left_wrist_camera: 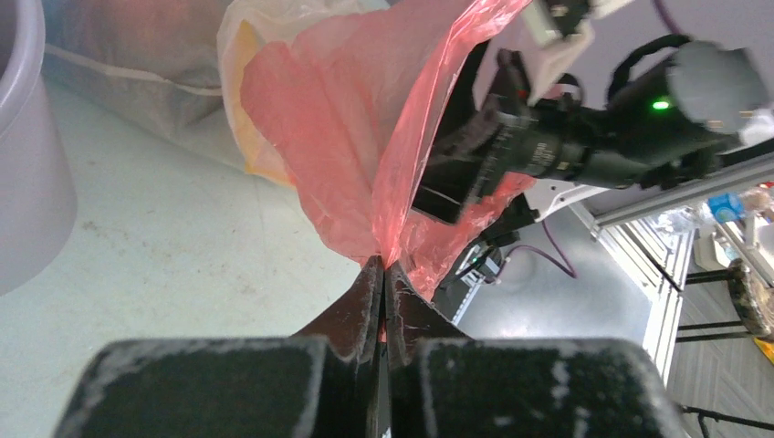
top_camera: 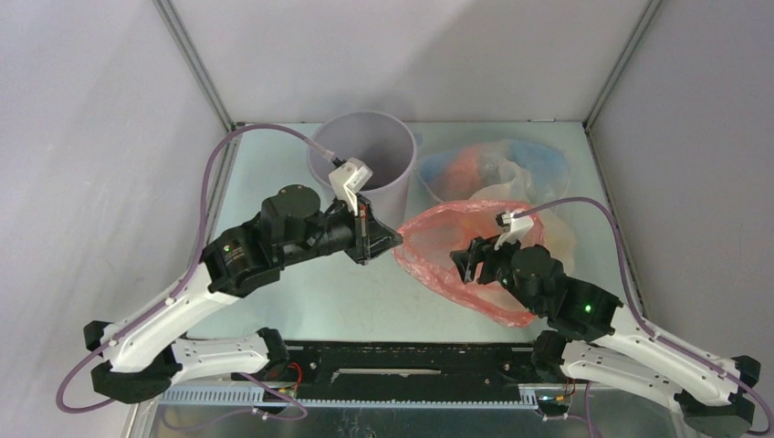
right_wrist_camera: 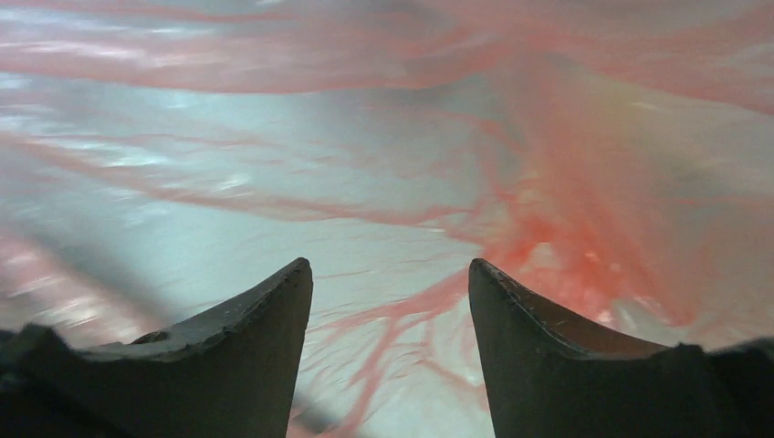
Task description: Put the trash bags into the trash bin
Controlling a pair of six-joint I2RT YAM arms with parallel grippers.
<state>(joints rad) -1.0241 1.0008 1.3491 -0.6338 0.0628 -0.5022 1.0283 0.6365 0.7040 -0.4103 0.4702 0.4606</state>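
Note:
The red-pink trash bag [top_camera: 436,239] is stretched open right of centre above the table. My left gripper [top_camera: 394,239] is shut on its left edge; in the left wrist view the film [left_wrist_camera: 347,119] rises from the closed tips [left_wrist_camera: 384,266]. My right gripper [top_camera: 465,265] is open with its fingers inside the bag's mouth; the right wrist view shows only pink film [right_wrist_camera: 548,182] past the spread fingertips [right_wrist_camera: 391,266]. The light-grey trash bin [top_camera: 365,160] stands upright at the back centre, just behind my left wrist. More bags, pale yellow and light blue [top_camera: 497,169], lie crumpled at the back right.
Grey enclosure walls close the table on three sides, with metal posts at the back corners [top_camera: 196,64]. Purple cables [top_camera: 214,182] loop from both wrists. The bin's wall [left_wrist_camera: 23,164] shows at the left of the left wrist view.

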